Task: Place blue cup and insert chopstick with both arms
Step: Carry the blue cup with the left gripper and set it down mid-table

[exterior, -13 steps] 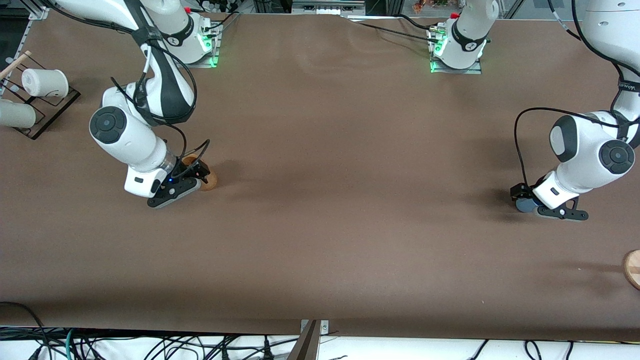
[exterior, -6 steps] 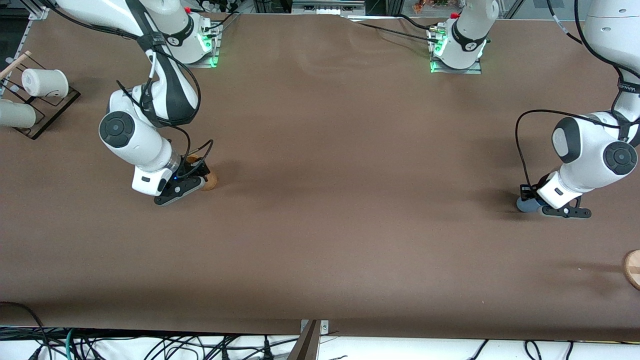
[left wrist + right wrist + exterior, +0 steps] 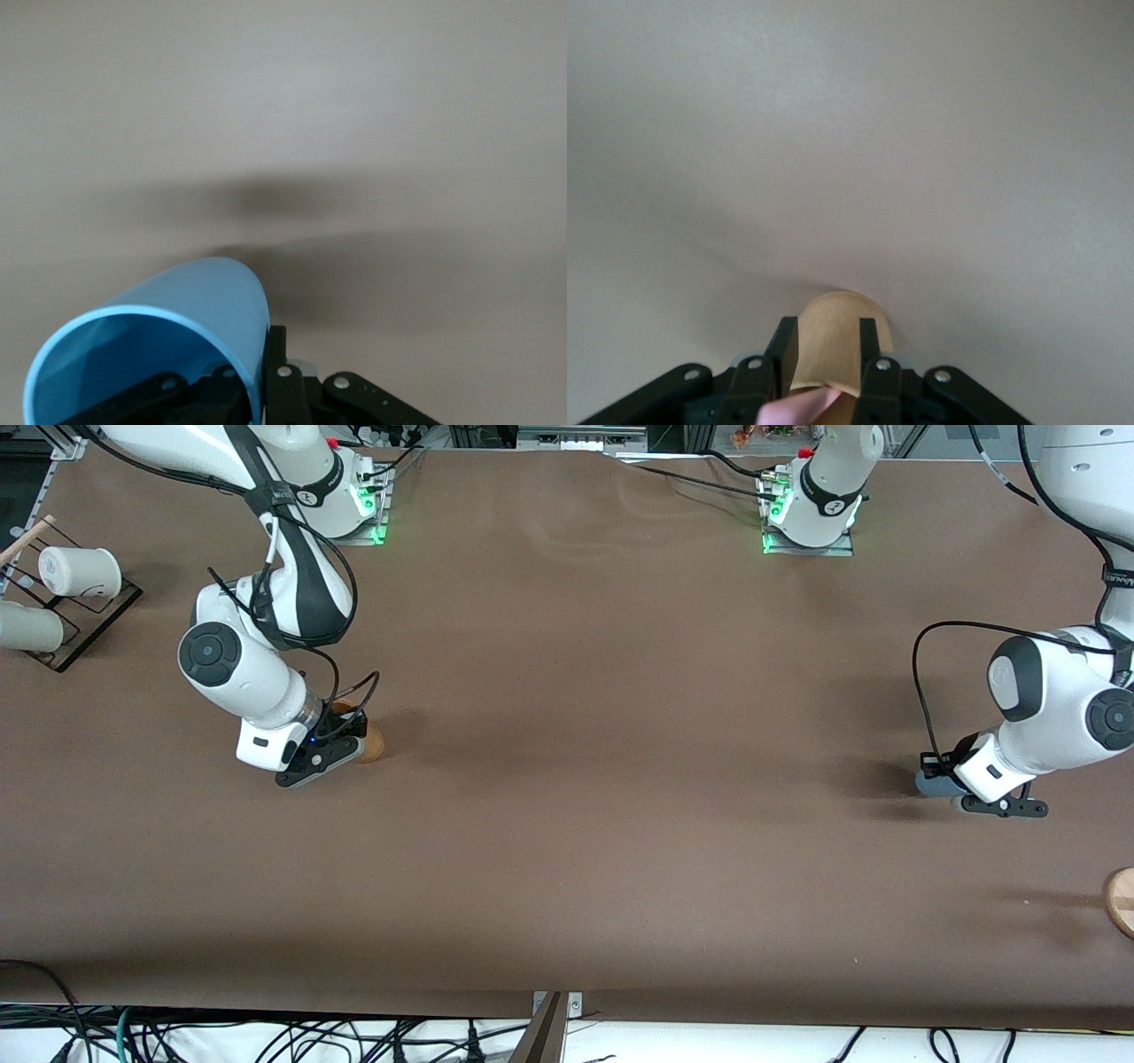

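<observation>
The blue cup (image 3: 928, 784) hangs low over the table at the left arm's end, mostly hidden by the hand. In the left wrist view the blue cup (image 3: 168, 336) shows its open mouth. My left gripper (image 3: 252, 365) is shut on the cup's wall, one finger inside and one outside; it also shows in the front view (image 3: 941, 779). My right gripper (image 3: 353, 735) is closing on a tan cylindrical holder (image 3: 370, 740) at the right arm's end. In the right wrist view the fingers (image 3: 869, 341) flank the holder (image 3: 833, 341), and the pink chopstick (image 3: 799, 405) sticks out of its mouth.
Two white cups (image 3: 80, 571) (image 3: 27, 627) lie on a black rack (image 3: 93, 624) at the right arm's end. A wooden disc (image 3: 1121, 899) sits at the table edge at the left arm's end.
The right arm has shifted slightly toward the table's middle, its gripper now closing on the tan holder. The left arm has drifted a little toward its own end with the blue cup.
</observation>
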Robot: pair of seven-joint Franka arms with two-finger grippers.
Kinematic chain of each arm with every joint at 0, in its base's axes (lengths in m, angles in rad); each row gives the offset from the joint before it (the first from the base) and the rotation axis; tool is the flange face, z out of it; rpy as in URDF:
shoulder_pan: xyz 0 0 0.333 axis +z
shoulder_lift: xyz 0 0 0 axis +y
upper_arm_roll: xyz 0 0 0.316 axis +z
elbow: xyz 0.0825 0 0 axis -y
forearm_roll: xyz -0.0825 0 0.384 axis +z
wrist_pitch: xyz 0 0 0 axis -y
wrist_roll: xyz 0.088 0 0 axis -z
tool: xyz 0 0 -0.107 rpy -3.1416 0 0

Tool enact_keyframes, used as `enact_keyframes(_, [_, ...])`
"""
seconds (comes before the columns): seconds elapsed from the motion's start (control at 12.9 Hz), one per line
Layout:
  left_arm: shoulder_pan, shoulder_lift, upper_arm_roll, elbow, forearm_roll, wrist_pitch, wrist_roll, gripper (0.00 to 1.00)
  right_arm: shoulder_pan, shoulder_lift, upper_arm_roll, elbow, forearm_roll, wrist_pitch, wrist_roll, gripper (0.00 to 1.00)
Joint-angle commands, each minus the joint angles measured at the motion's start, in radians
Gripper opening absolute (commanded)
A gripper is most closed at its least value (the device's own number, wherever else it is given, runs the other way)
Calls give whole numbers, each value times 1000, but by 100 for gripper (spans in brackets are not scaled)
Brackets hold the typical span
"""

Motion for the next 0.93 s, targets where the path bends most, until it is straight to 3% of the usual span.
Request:
enact_keyframes(0.0, [-110, -11, 2, 116, -74, -164, -83, 0, -7, -25, 13, -12, 13, 5, -1, 35])
enact_keyframes(0.23, [-294, -11, -1, 201, -74, -241, -322, 0, -7, -26, 13, -14, 13, 5, -1, 21])
enact_keyframes(0.46, [-502, 16, -1, 279, -69, -261, -479, 0, -7, -26, 13, -14, 13, 5, -1, 13])
enact_keyframes(0.7, [-667, 111, -1, 412, -72, -263, -484, 0, -7, -31, 13, -14, 13, 5, -4, 1])
enact_keyframes(0.85, [-730, 186, -1, 488, -75, -260, -578, 0, -7, -32, 13, -6, 12, 5, -6, 0])
